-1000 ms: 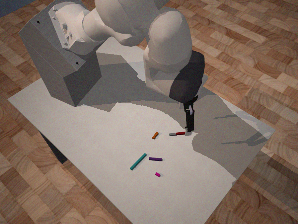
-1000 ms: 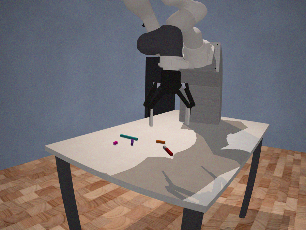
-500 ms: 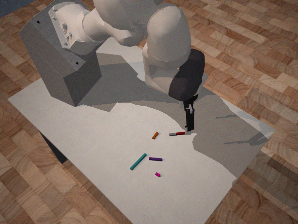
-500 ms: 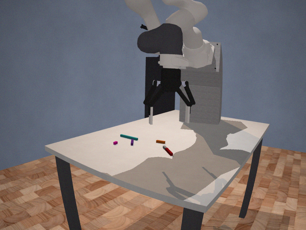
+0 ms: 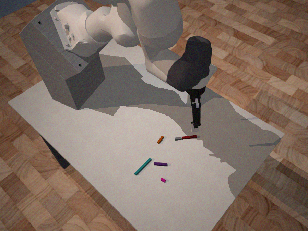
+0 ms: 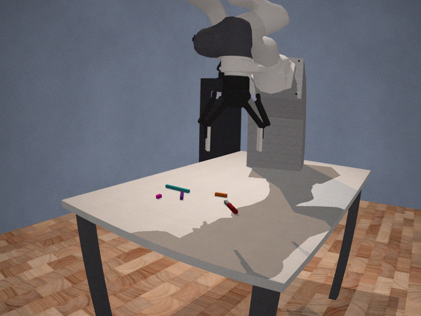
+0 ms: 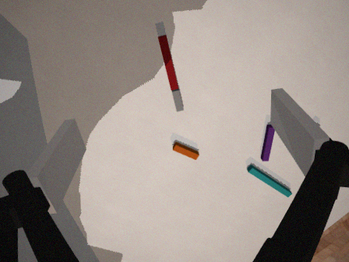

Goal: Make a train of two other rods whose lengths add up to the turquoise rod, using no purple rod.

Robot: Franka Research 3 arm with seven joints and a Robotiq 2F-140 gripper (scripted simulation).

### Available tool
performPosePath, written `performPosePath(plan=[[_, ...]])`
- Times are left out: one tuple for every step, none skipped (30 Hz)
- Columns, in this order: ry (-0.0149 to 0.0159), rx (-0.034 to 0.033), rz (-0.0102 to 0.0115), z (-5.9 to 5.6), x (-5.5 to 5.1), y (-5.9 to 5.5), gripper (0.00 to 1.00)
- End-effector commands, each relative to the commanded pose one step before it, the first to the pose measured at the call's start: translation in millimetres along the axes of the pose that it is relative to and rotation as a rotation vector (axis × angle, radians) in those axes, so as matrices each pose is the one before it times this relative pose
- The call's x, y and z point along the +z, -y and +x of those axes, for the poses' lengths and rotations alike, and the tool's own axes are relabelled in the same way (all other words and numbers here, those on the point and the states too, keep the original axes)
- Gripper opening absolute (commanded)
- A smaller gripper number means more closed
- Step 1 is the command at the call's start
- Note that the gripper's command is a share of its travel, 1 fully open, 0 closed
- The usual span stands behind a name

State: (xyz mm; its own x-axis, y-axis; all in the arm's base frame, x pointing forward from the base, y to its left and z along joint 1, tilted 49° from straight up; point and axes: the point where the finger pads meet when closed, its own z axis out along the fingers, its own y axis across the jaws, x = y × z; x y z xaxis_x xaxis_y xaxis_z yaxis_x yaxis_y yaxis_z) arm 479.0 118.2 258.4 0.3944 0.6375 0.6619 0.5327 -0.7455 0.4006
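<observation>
Nothing inside wide-open gripper

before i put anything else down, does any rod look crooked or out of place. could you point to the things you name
Nothing stands out. The red rod [image 5: 189, 137] [image 6: 232, 208] [image 7: 169, 64] and grey rod [image 5: 178, 138] [image 6: 226, 202] [image 7: 178, 100] lie end to end, looking straight, with no clear gap. The other rods lie flat, apart from them.

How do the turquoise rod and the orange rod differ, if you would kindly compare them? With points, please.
The turquoise rod [image 5: 142, 166] [image 6: 177, 188] [image 7: 269, 181] is much longer than the orange rod [image 5: 160, 139] [image 6: 221, 194] [image 7: 185, 151]. The orange rod lies nearer the red rod [image 5: 189, 137] [image 6: 232, 208] [image 7: 168, 63]; the turquoise rod lies beside the purple one [image 5: 160, 163] [image 6: 182, 195] [image 7: 268, 143]. Both lie flat.
</observation>
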Motion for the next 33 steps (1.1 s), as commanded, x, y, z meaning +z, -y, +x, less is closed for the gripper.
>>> performPosePath(plan=[[0.02510,-0.07036,0.01886,-0.34,-8.26,0.86,1.00],[0.00001,-0.00002,-0.00001,-0.01,-2.52,0.00,1.00],[-0.00001,0.00002,0.00001,0.01,-1.99,0.00,1.00],[0.00000,0.00000,0.00000,0.00,-1.44,0.00,1.00],[0.00001,-0.00001,-0.00001,-0.01,-0.94,0.00,1.00],[0.00000,-0.00001,-0.00001,0.00,-0.52,0.00,1.00],[0.00000,-0.00001,0.00000,0.00,-0.21,0.00,1.00],[0.00000,0.00000,0.00000,0.00,-0.03,0.00,1.00],[0.00000,0.00000,0.00000,0.00,0.00,0.00,1.00],[0.00000,0.00000,0.00000,0.00,0.00,0.00,1.00],[0.00000,0.00000,0.00000,0.00,0.00,0.00,1.00],[0.00000,0.00000,0.00000,0.00,0.00,0.00,1.00],[0.00000,0.00000,0.00000,0.00,0.00,0.00,1.00],[0.00000,0.00000,0.00000,0.00,0.00,0.00,1.00],[0.00000,0.00000,0.00000,0.00,0.00,0.00,1.00],[0.00000,0.00000,0.00000,0.00,0.00,0.00,1.00],[0.00000,0.00000,0.00000,0.00,0.00,0.00,1.00],[0.00000,0.00000,0.00000,0.00,0.00,0.00,1.00],[0.00000,0.00000,0.00000,0.00,0.00,0.00,1.00],[0.00000,0.00000,0.00000,0.00,0.00,0.00,1.00],[0.00000,0.00000,0.00000,0.00,0.00,0.00,1.00],[0.00000,0.00000,0.00000,0.00,0.00,0.00,1.00],[0.00000,0.00000,0.00000,0.00,0.00,0.00,1.00],[0.00000,0.00000,0.00000,0.00,0.00,0.00,1.00],[0.00000,0.00000,0.00000,0.00,0.00,0.00,1.00],[0.00000,0.00000,0.00000,0.00,0.00,0.00,1.00],[0.00000,0.00000,0.00000,0.00,0.00,0.00,1.00],[0.00000,0.00000,0.00000,0.00,0.00,0.00,1.00],[0.00000,0.00000,0.00000,0.00,0.00,0.00,1.00],[0.00000,0.00000,0.00000,0.00,0.00,0.00,1.00],[0.00000,0.00000,0.00000,0.00,0.00,0.00,1.00],[0.00000,0.00000,0.00000,0.00,0.00,0.00,1.00],[0.00000,0.00000,0.00000,0.00,0.00,0.00,1.00]])
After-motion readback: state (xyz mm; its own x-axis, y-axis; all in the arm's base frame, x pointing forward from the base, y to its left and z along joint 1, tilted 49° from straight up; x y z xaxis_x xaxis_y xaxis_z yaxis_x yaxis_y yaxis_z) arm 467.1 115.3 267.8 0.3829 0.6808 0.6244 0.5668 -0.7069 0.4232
